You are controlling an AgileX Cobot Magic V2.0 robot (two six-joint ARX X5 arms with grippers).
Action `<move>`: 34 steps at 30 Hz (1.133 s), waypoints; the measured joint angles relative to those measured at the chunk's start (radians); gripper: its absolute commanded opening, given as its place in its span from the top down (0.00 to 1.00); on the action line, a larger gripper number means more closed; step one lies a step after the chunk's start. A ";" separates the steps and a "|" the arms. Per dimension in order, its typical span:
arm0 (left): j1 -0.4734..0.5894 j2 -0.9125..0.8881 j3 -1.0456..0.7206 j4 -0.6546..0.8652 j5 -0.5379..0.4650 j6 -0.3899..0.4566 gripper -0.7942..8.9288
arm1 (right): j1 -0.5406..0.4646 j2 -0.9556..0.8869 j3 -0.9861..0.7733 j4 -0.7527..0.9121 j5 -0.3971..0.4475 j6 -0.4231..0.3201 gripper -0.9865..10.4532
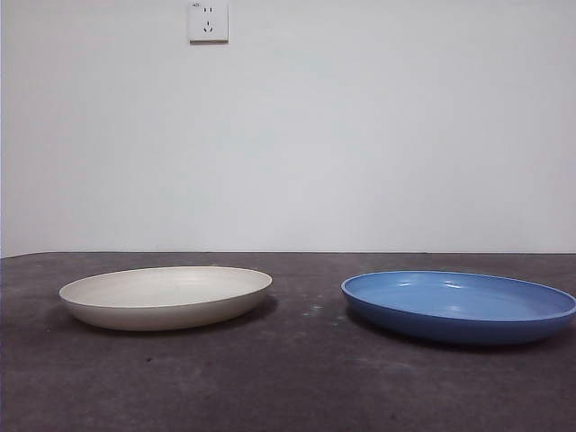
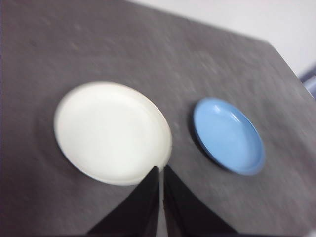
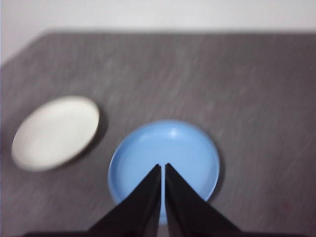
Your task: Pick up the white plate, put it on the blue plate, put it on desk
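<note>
Two plates lie side by side on the desk, both grippers high above them with nothing held.

The white plate [image 1: 166,297] lies flat at the lower left of the front view, and the blue plate [image 1: 459,306] lies flat at the lower right, well apart from it with bare desk [image 1: 306,378] between them. Neither plate is stacked on the other. Behind the desk stands a pale wall with a wall socket [image 1: 208,22] at the upper left of the frame. The left gripper [image 2: 161,170] hangs above the white plate's rim, its jaws pressed nearly together around nothing. The right gripper [image 3: 163,168] hangs above the blue plate, its jaws likewise drawn together and empty. Neither arm shows in the front view.
</note>
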 measured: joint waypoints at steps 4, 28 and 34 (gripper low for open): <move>-0.037 0.084 0.056 -0.107 0.026 0.070 0.90 | 0.010 0.108 0.068 -0.126 -0.021 -0.059 0.91; -0.136 0.171 0.085 -0.270 0.026 0.211 0.49 | 0.117 0.241 0.095 -0.297 -0.020 -0.142 0.61; -0.137 0.171 0.085 -0.265 0.026 0.211 0.46 | 0.117 0.241 0.095 -0.297 -0.020 -0.141 0.61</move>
